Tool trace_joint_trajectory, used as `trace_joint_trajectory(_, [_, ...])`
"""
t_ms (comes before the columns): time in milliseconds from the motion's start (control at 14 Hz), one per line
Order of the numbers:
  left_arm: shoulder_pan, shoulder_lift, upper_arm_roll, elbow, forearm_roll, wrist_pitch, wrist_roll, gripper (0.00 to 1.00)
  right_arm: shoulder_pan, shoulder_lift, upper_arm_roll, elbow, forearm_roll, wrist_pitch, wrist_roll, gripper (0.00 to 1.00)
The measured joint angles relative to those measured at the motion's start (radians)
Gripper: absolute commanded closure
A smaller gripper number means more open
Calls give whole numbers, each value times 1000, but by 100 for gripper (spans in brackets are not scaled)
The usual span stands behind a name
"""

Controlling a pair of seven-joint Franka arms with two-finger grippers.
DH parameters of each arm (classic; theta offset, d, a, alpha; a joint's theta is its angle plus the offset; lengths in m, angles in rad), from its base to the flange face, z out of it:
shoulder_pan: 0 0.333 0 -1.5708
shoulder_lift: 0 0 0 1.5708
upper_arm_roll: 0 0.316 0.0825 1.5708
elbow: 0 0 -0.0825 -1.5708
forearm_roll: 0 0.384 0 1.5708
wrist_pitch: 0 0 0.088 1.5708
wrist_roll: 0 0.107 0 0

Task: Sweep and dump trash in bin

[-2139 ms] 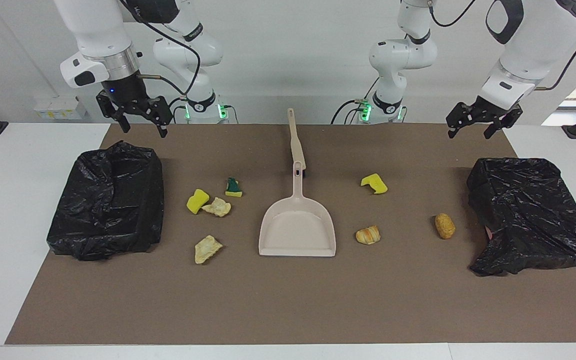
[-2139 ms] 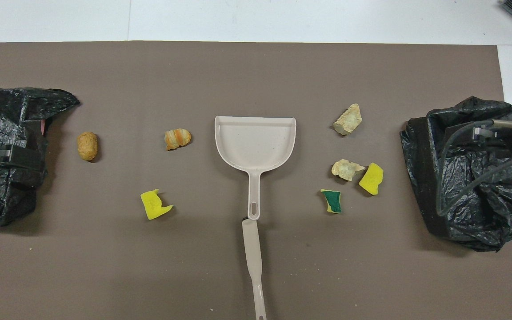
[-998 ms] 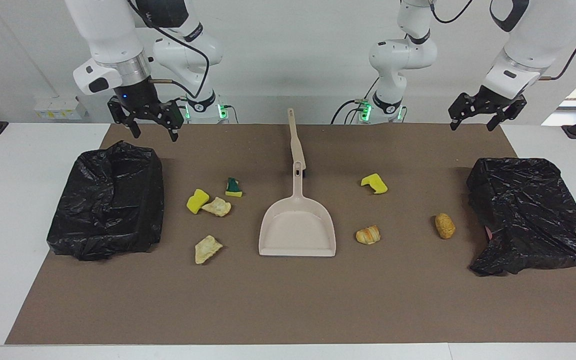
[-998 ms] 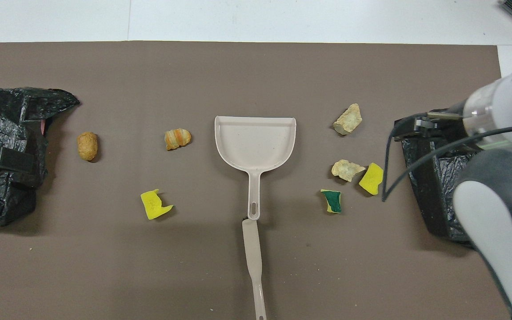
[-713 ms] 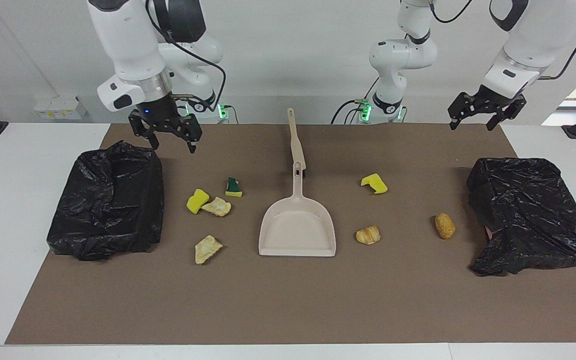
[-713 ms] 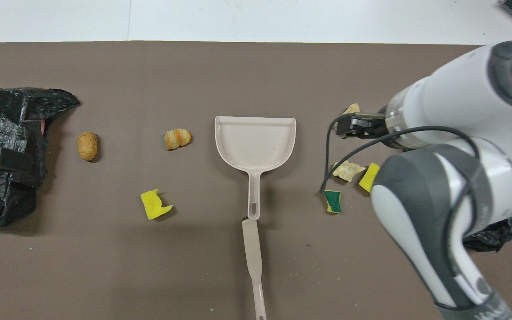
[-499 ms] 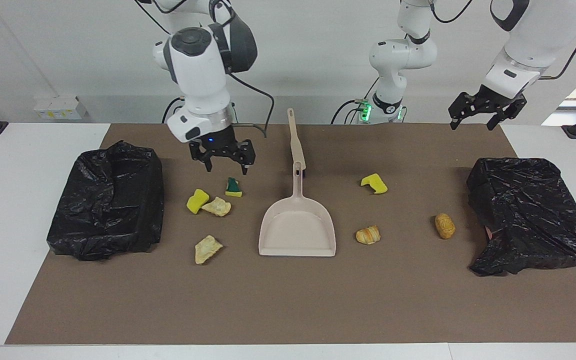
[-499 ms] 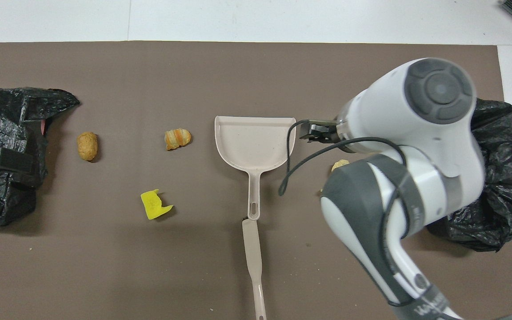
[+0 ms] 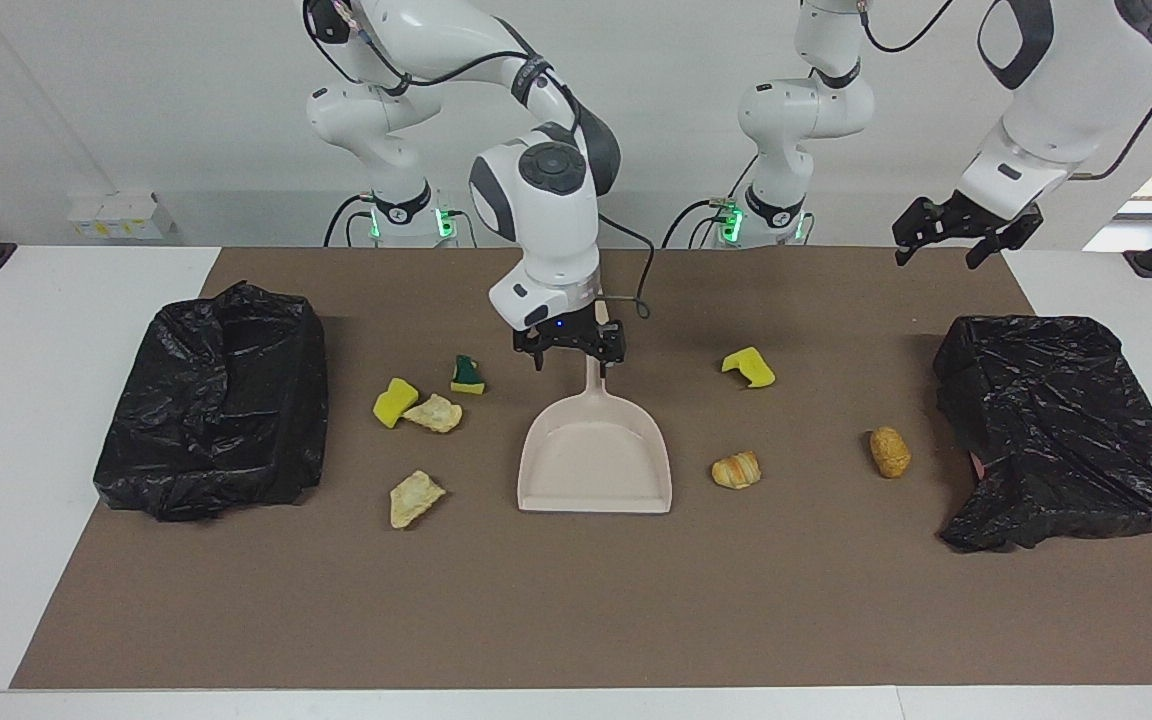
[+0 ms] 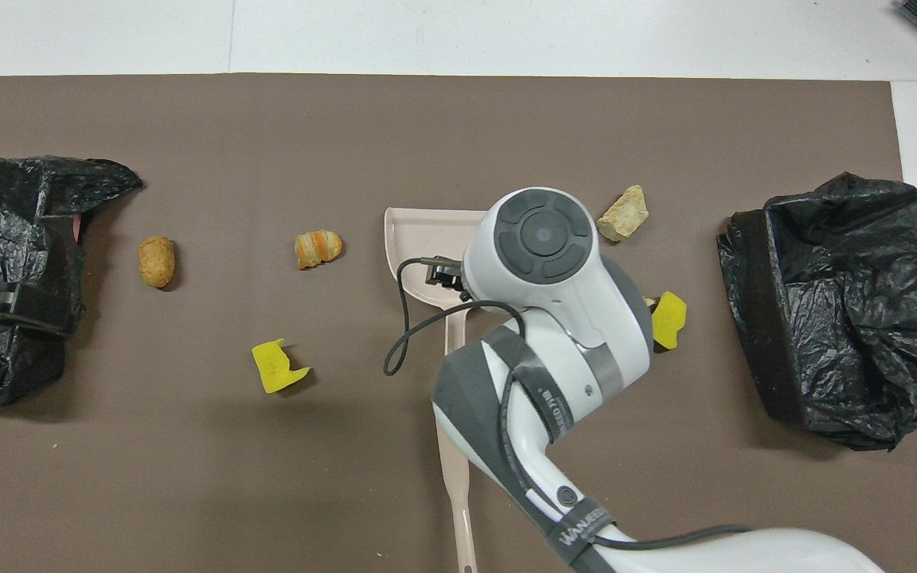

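Observation:
The beige dustpan (image 9: 594,460) lies at the middle of the mat, handle toward the robots. My right gripper (image 9: 579,360) is open, still well above that handle, one finger on each side. The brush handle (image 10: 454,477) lies nearer the robots; my right arm hides it in the facing view. Trash toward the right arm's end: a yellow sponge bit (image 9: 395,401), two beige lumps (image 9: 433,412) (image 9: 414,497) and a green-topped sponge (image 9: 467,375). Toward the left arm's end lie a yellow sponge bit (image 9: 749,367) and two bread-like pieces (image 9: 737,469) (image 9: 890,451). My left gripper (image 9: 938,255) is open and raised.
Two bins lined with black bags stand on the brown mat (image 9: 576,600), one at the right arm's end (image 9: 216,400) and one at the left arm's end (image 9: 1056,430). In the overhead view my right arm (image 10: 542,318) covers part of the dustpan and some scraps.
My right arm has swung from beside the bin at its end across the scraps and come down over the dustpan handle. The left gripper has hardly moved. Nothing on the mat has moved.

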State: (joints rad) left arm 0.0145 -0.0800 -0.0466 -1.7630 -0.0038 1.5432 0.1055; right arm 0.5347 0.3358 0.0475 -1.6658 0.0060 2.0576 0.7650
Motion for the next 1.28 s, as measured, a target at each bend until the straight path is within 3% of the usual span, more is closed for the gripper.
trace_joint_trajectory(214, [-22, -34, -9, -203, -10, 152, 61, 0, 63, 15, 0, -89, 0, 99, 28, 0])
trace_joint_trajectory(428, [-53, -122, -14, -393, -38, 259, 162, 0, 86, 16, -1, -165, 0, 158, 37, 2])
trace_joint_trajectory(570, [-59, -175, -14, -485, -81, 324, 245, 0, 85, 16, -7, -181, 0, 164, 37, 36])
trace_joint_trajectory(642, [-59, -191, -13, -517, -117, 354, 296, 0, 85, 15, -8, -182, 0, 164, 37, 62])
trace_joint_trajectory(713, [-59, -199, -12, -539, -147, 380, 342, 0, 85, 15, -9, -182, 0, 164, 37, 80])
trace_joint_trajectory(784, [-59, -201, -12, -554, -166, 399, 376, 0, 84, 15, -9, -181, 0, 165, 37, 94])
trace_joint_trajectory(856, [-61, -201, -12, -563, -181, 408, 397, 0, 82, 15, -9, -181, 0, 166, 37, 100])
trace_joint_trajectory(1283, [-175, -256, -15, -669, -239, 435, 409, 0, 67, 11, -16, -154, -13, 172, -6, 100])
